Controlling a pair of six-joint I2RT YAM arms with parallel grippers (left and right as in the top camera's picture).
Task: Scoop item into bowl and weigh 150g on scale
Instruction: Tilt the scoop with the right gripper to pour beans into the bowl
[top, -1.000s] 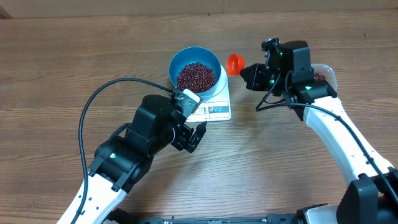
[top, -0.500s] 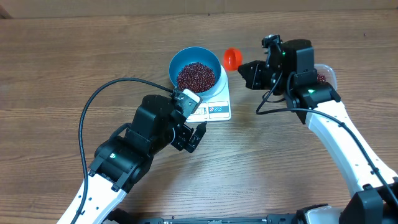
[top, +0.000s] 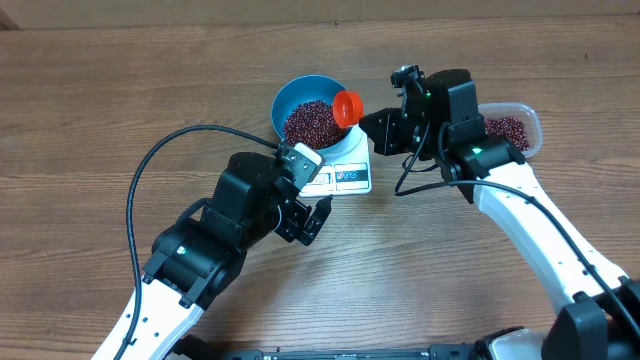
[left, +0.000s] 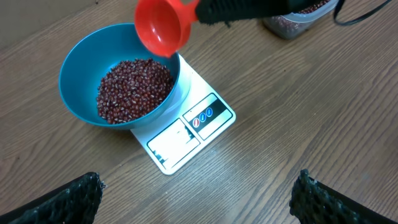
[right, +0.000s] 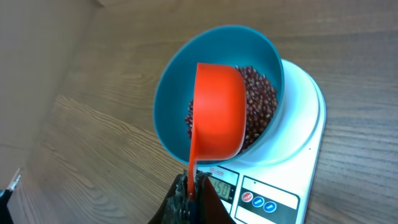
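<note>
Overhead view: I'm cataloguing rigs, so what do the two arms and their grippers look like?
Both the left arm and the right arm have white tubular lower links and boxy black upper housings, each with a small green light. A thin black cable loops beside each. The left gripper has black, rough-textured fingers; the right gripper is black too.

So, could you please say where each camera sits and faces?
Overhead: above the table, looking down; left arm and right arm show.
Left wrist: on the left arm, facing down at the bowl; open left claw shows.
Right wrist: on the right arm, looking along the scoop; shut right claw grips it.
All share the bowl of beans on the scale.
</note>
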